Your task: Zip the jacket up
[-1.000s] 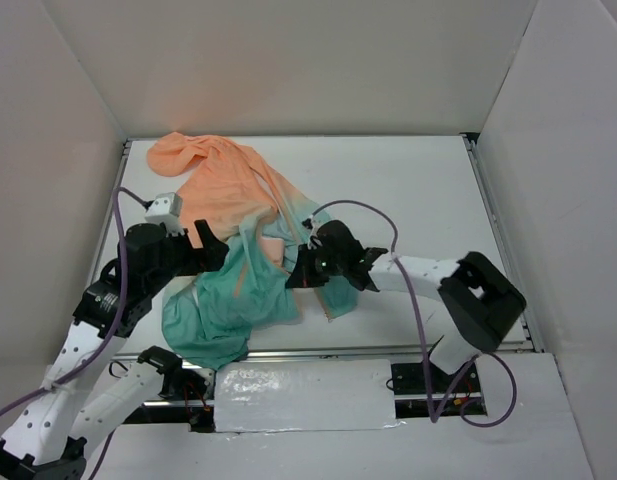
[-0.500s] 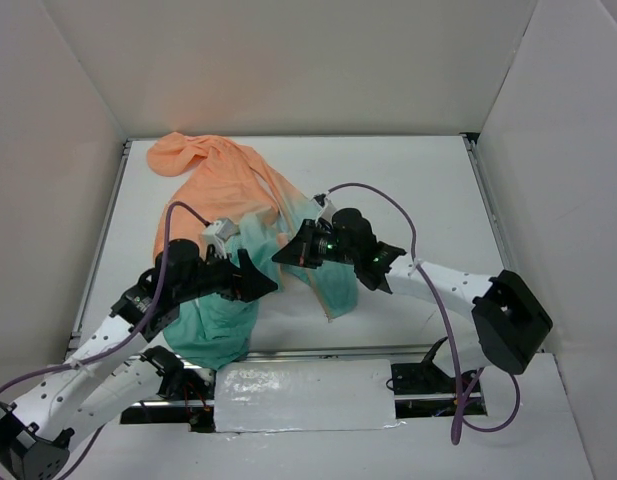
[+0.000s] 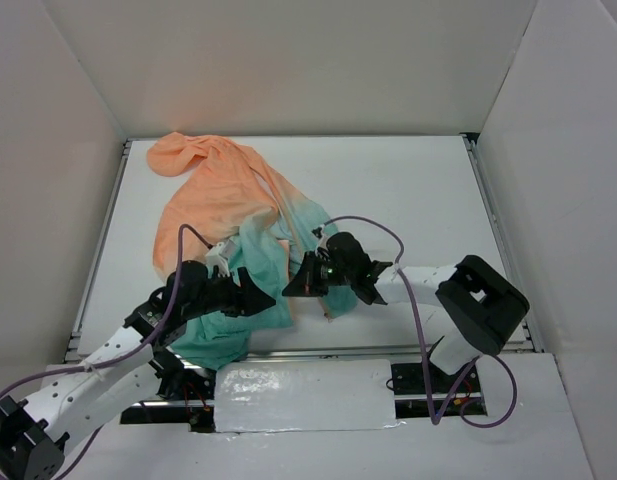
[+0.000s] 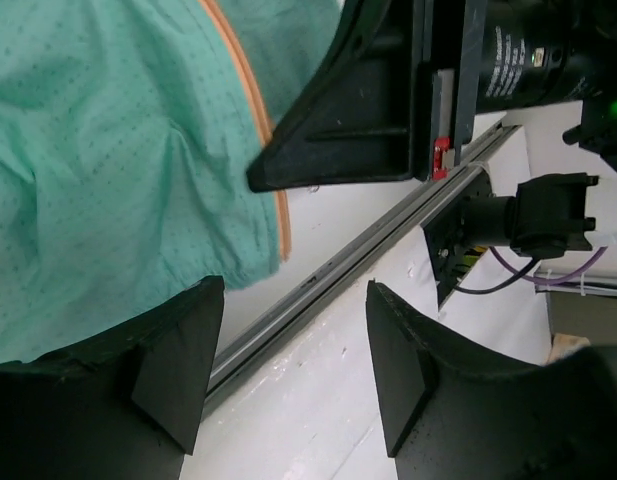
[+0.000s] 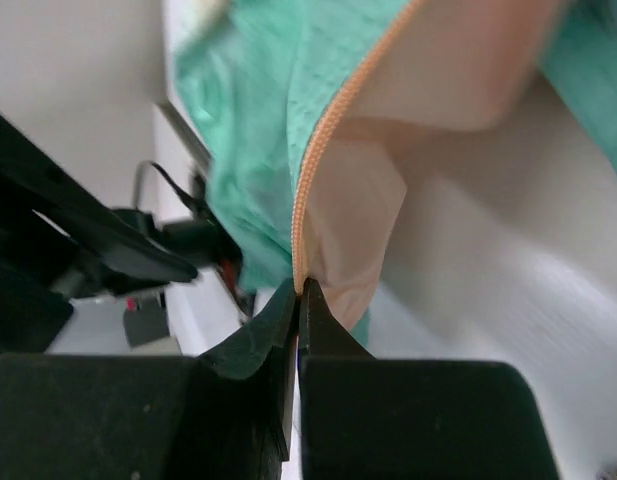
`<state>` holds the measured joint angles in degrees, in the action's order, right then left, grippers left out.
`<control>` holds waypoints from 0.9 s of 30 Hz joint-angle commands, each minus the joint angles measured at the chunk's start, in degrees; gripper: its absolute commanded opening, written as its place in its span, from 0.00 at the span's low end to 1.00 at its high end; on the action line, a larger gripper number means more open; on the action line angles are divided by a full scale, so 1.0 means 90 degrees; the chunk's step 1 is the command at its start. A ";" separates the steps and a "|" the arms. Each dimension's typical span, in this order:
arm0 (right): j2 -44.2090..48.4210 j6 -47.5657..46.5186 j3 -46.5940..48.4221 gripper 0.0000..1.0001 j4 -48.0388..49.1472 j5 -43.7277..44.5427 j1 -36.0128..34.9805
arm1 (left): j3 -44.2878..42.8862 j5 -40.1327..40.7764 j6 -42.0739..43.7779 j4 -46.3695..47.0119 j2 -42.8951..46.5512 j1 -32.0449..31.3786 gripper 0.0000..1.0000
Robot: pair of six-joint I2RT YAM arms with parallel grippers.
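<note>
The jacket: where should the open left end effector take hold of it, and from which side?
Probably the teal hem corner beside the orange zipper tape, approached from the robot's left. That edge shows free and reachable there, while the right end effector pinches zipper tape nearby.

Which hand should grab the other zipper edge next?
Probably the left hand: it is open beside a loose zipper edge, while the right hand is shut on the jacket.

The jacket (image 3: 223, 205) lies left on the table (image 3: 418, 200), left pincer (image 3: 266, 300) and right pincer (image 3: 291, 281) at its near hem.
</note>
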<state>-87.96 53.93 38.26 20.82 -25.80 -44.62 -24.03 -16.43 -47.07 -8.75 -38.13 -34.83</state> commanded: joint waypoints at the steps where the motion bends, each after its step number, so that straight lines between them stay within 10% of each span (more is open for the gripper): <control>1: -0.0119 0.0297 -0.0373 0.02 0.1075 -0.0453 -0.0042 | 0.0394 -0.0128 -0.0365 0.0893 -0.0118 -0.0056 0.71; 5: -0.0080 -0.0151 -0.0238 0.48 0.0394 -0.0055 -0.0081 | 0.0454 0.0106 -0.0395 0.0720 -0.0148 -0.0105 0.71; 8: 0.0066 -0.0590 -0.0218 0.60 -0.0348 0.0210 -0.0091 | 0.0317 0.0301 -0.0279 0.0359 0.0007 -0.0114 0.72; 27: 0.0204 -0.0553 -0.1702 0.61 0.0860 -0.0151 -0.0081 | 0.0141 0.0223 -0.0112 0.0143 0.0145 -0.0193 0.73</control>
<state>-85.41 48.86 23.73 23.35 -26.26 -45.04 -20.67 -13.85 -49.45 -8.32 -37.60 -36.23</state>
